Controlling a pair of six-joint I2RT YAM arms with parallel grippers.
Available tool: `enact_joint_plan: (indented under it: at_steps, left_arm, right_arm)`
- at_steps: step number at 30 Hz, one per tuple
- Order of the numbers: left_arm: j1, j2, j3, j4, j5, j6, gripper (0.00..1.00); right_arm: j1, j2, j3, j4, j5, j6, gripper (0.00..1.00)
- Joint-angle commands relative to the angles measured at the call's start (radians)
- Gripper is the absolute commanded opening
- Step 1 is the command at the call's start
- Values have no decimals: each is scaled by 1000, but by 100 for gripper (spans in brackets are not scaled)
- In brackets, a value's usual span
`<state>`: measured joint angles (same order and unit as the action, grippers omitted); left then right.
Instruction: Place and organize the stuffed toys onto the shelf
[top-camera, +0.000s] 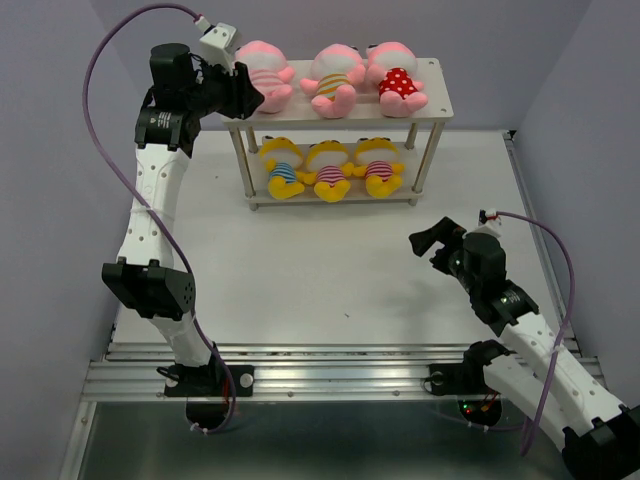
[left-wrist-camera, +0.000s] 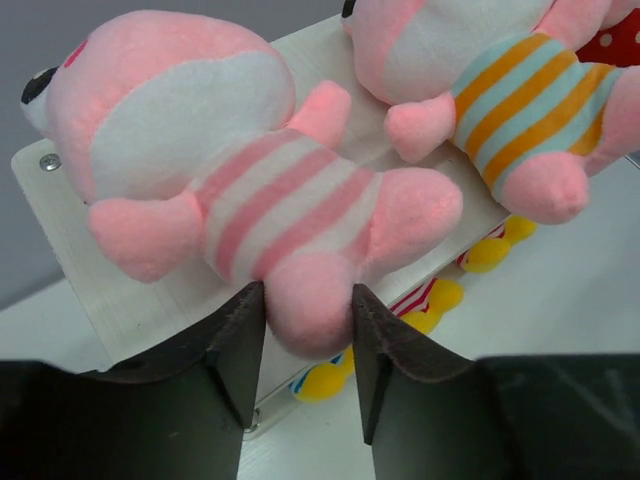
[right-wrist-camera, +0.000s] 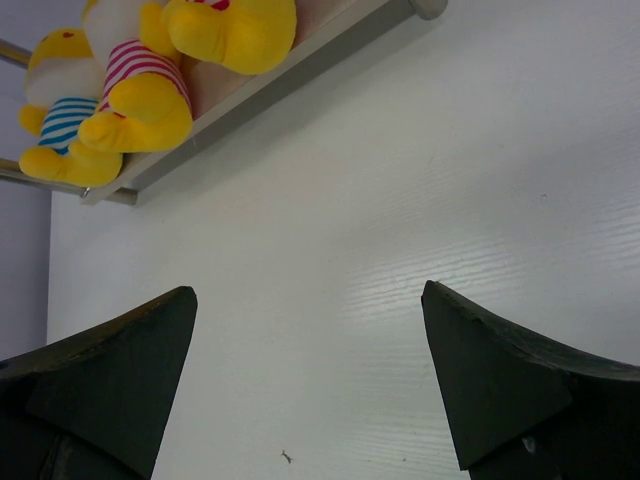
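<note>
The shelf (top-camera: 441, 96) stands at the back of the table. On its top board lie three pink stuffed toys: one with pink stripes (top-camera: 266, 75), one with orange and blue stripes (top-camera: 337, 75), one in red polka dots (top-camera: 398, 80). Three yellow striped toys (top-camera: 330, 170) lie on the lower board. My left gripper (top-camera: 248, 100) is at the shelf's left end. In the left wrist view it (left-wrist-camera: 305, 290) is closing on a foot of the pink-striped toy (left-wrist-camera: 270, 200), which rests on the board (left-wrist-camera: 120, 300). My right gripper (top-camera: 428, 245) is open and empty above the table (right-wrist-camera: 310, 300).
The right wrist view shows the lower board with the yellow toys (right-wrist-camera: 140, 100) at its upper left and bare white table (right-wrist-camera: 400, 200) below. The shelf's thin legs (top-camera: 432, 160) stand on the table. Purple walls close the back and sides.
</note>
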<state>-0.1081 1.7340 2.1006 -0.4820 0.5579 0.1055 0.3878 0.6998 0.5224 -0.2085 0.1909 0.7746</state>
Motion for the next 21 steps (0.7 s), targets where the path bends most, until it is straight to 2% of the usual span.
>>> enact_joint_plan:
  at_steps: [1, 3, 4, 6, 7, 8, 21]
  left_arm:
    - [11, -47, 29, 51, 53, 45, 42]
    - [16, -45, 30, 46, 69, 63, 37]
    - [18, -44, 29, 43, 77, 72, 28]
    - [24, -44, 24, 33, 103, 103, 19]
    - [25, -45, 22, 33, 109, 109, 7]
    - [30, -45, 22, 31, 117, 114, 0]
    - [73, -4, 56, 3, 266, 163, 0]
  right_arm:
    - [8, -20, 14, 32, 15, 2, 100]
    - [8, -25, 14, 29, 16, 8, 100]
    - [8, -29, 14, 27, 18, 9, 100]
    - [8, -31, 10, 27, 19, 14, 100]
    - [8, -28, 10, 26, 19, 15, 100]
    - [8, -26, 11, 24, 18, 17, 100]
    - [8, -17, 21, 6, 31, 9, 100]
